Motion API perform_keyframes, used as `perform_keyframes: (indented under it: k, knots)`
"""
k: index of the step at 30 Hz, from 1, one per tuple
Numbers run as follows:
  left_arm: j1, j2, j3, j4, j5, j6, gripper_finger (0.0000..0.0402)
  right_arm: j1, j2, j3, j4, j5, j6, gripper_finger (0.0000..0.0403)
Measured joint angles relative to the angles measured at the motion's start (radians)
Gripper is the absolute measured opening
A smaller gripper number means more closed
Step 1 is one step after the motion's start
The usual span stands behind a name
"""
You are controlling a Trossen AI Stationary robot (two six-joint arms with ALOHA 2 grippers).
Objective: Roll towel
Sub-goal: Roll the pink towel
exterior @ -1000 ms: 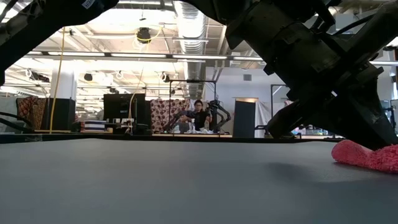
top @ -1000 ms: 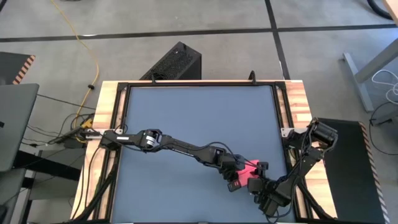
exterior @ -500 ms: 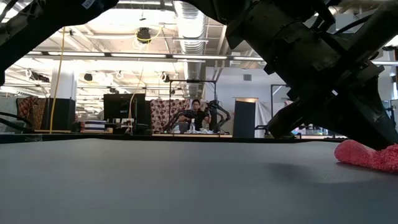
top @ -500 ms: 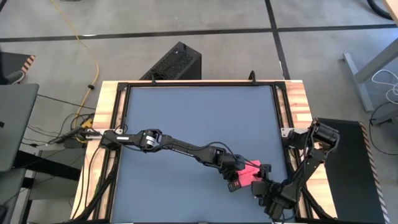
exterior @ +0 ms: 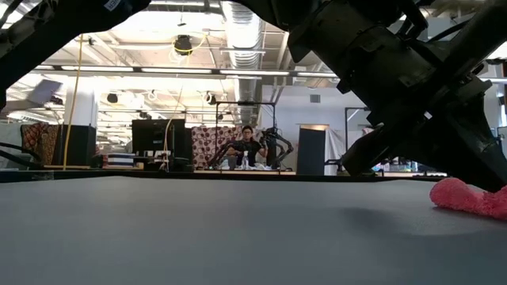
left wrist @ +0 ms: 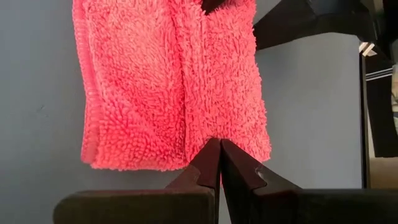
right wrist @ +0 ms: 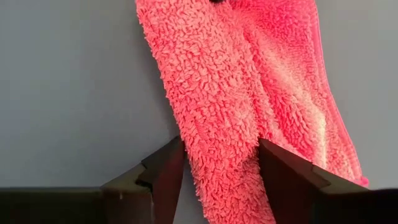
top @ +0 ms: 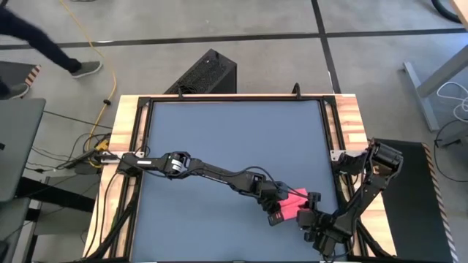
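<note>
The tabletop is bare from 9 through 12 to 3 o'clock; a gripper could pass freely there. The left arm crosses the surface diagonally from the 9 o'clock edge toward 5 o'clock, blocking straight travel between the far half and the near-left corner. At 5 o'clock the towel lies bunched, with the left gripper just beside it at 8 o'clock and the right gripper at its 5 o'clock edge. Room between the two grippers appears slight. The black frame rail bounds the 3 o'clock side.
</note>
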Motion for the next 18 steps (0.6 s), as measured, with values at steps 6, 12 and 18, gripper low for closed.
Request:
perform_keyframes:
  k: [6, 12, 18]
  knots:
    - [-0.001, 0.000, 0.000, 0.000, 0.002, -0.002, 0.0000, -0.010, 0.001, -0.001, 0.001, -0.019, -0.001, 0.0196]
    - [-0.012, 0.000, 0.041, -0.004, 0.019, 0.066, 0.0000, -0.014, 0.003, -0.003, -0.005, -0.024, 0.029, 0.0151]
    - [-0.053, -0.006, 0.137, 0.007, 0.009, 0.252, 0.0000, -0.014, 0.003, -0.004, -0.004, -0.024, 0.037, 0.0105]
